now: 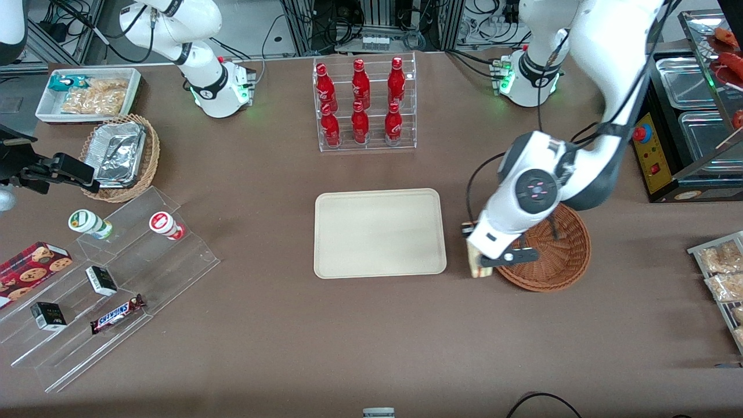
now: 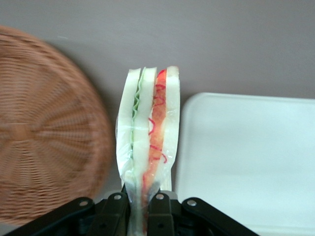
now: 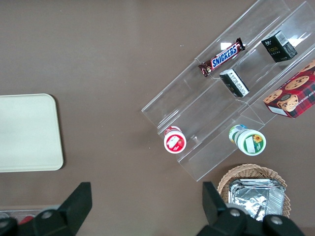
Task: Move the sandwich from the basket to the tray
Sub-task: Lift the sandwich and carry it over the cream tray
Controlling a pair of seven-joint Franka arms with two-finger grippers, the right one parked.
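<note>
The left arm's pincer [image 2: 140, 209] was pressed onto the triangular white-bread sandwich [image 2: 150, 147] with its red and green filling, pinching it edge-on at one end. The sandwich hung clear of the round reddish-brown wicker basket [image 1: 560, 249], over the bare strip of bench between the basket and the flat cream rectangular tray [image 1: 380, 232], just beside the tray's rim. The step in hand appeared to be the carry, with lifting complete and release not yet done. The next move would call for travel toward the parked arm's end until the sandwich was over the tray's middle, then a descent before the fingers parted.

The brown matte bench [image 1: 371, 337] carried both. An acrylic rack of red bottles [image 1: 364, 104] stood farther from the front camera than the tray. A clear stepped display with snack items [image 1: 110, 278] lay toward the parked arm's end.
</note>
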